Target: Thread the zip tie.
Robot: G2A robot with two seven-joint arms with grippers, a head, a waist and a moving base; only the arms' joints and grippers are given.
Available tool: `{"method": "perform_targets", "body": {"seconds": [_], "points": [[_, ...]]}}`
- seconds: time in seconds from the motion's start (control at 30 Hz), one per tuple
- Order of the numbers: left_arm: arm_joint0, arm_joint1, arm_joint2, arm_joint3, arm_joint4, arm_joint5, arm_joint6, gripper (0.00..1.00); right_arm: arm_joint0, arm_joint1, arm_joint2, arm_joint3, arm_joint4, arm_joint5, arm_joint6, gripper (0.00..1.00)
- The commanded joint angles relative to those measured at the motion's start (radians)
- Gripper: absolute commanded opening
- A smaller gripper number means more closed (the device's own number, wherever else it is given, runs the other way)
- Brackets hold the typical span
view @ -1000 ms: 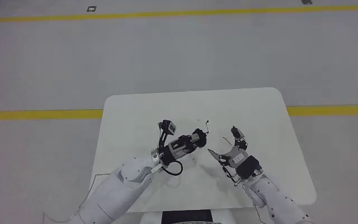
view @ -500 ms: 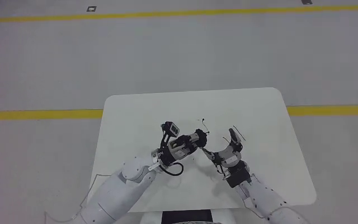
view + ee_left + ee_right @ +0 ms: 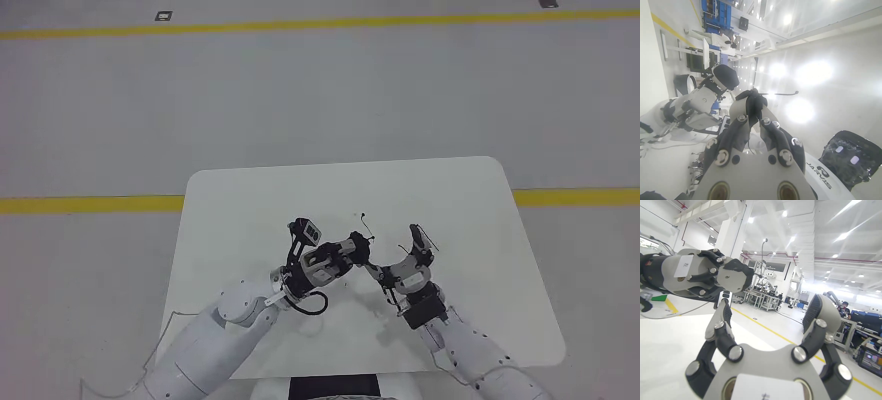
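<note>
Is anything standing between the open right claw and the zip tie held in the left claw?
Nothing visible does. The zip tie juts free from the shut left claw. The right claw is open close beside it, with only air between them.

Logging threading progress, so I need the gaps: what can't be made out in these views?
- Left wrist view: the zip tie, its gripped end hidden inside the shut left gripper.
- Top view: the zip tie is too thin to trace; whether it is threaded cannot be told.
</note>
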Motion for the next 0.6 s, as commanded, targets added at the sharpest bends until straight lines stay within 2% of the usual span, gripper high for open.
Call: {"method": "perform_targets", "body": {"seconds": [0.0,0.07,0.1,0.13,0.2,0.57], "points": [[0.0,0.0,0.0,0.0,0.0,0.0,0.0,0.0,-0.006,0.002,0.018,-0.003,0.002,-0.019,-0.004,1.0],[0.0,0.0,0.0,0.0,0.0,0.0,0.0,0.0,-0.01,0.003,0.03,-0.008,-0.002,-0.03,-0.003,1.0],[0.0,0.0,0.0,0.0,0.0,0.0,0.0,0.0,-0.012,0.003,0.036,-0.012,-0.003,-0.034,-0.005,0.86],[0.0,0.0,0.0,0.0,0.0,0.0,0.0,0.0,-0.013,0.003,0.04,-0.015,-0.003,-0.036,-0.005,0.63],[0.0,0.0,0.0,0.0,0.0,0.0,0.0,0.0,-0.015,0.0,0.043,-0.021,-0.007,-0.041,-0.006,0.49],[0.0,0.0,0.0,0.0,0.0,0.0,0.0,0.0,0.008,-0.023,0.022,-0.007,-0.028,-0.059,0.001,0.37]]}}
